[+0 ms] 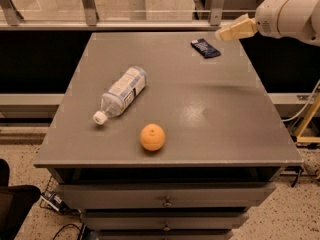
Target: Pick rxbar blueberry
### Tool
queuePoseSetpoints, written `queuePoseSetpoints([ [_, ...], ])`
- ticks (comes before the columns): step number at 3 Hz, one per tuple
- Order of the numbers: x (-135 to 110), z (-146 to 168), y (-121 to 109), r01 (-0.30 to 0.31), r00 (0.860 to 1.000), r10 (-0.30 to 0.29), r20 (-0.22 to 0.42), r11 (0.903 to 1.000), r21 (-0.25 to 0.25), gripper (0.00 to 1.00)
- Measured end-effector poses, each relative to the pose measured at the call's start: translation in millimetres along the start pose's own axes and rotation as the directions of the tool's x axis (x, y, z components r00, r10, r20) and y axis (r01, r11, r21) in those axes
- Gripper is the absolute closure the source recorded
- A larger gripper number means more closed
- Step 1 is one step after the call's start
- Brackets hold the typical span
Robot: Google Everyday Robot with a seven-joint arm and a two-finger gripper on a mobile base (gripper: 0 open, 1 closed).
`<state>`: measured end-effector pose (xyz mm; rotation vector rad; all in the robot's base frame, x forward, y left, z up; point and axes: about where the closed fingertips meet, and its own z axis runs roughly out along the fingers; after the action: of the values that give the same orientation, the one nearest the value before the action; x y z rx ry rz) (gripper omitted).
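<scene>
Snack bar (205, 48): flat on the table (200, 109), near its far right corner.
Gripper (225, 33): over the far right corner, just beside the bar.
Jaws: cannot tell.

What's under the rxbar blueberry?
Only the grey tabletop; the rxbar blueberry lies flat, so the patch beneath is hidden. The tool hovers just right of it, near the far edge, apart from it.
</scene>
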<state>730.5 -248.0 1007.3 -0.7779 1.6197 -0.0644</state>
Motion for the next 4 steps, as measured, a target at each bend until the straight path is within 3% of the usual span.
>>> queuePoseSetpoints([
  [1,1,0,2,0.000,1.000,0.000,-0.002,1.0000,-0.005,0.00],
  [2,12,12,-3,-0.095,0.996,0.095,0.001,0.9955,0.009,0.00],
  [3,31,42,-8,-0.233,0.972,0.233,0.015,0.9725,0.007,0.00],
  [4,45,68,-12,-0.310,0.950,0.310,0.029,0.9508,-0.010,0.00],
])
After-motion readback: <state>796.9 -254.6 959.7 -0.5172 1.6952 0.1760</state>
